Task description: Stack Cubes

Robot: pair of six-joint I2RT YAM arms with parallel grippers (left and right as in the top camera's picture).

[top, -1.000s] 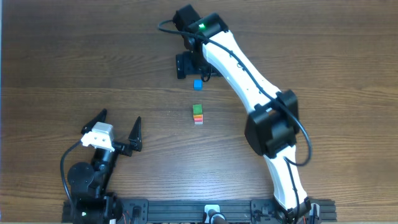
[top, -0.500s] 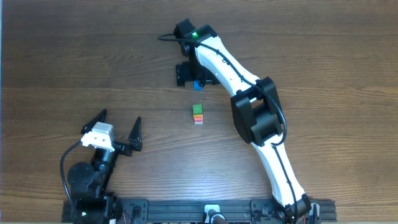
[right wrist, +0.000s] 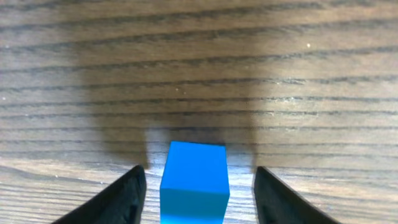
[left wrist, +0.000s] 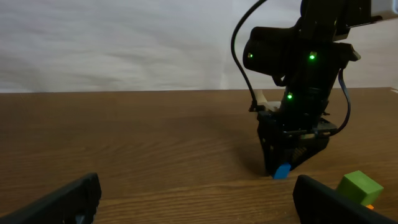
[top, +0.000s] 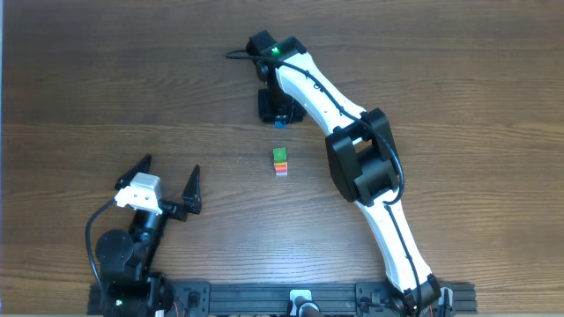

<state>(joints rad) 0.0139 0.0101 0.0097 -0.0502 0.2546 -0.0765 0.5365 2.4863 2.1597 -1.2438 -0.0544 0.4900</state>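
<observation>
A blue cube (right wrist: 194,180) lies on the wooden table between the fingers of my right gripper (right wrist: 198,194), which is open with a gap on each side of the cube. Seen from above, the right gripper (top: 279,109) is at the far middle of the table, low over the blue cube (top: 281,121). Nearer me stands a small stack (top: 280,161) with a green cube (left wrist: 360,186) on top and an orange one beneath. My left gripper (top: 170,165) is open and holds nothing at the near left, well clear of the cubes.
The wooden table (top: 458,106) is bare on both sides. The right arm (top: 361,158) stretches diagonally from the near right edge across to the far middle, passing just right of the stack.
The right gripper has come down and shifted slightly toward me, so its fingers now straddle the blue cube. The left arm and the stack have not moved.
</observation>
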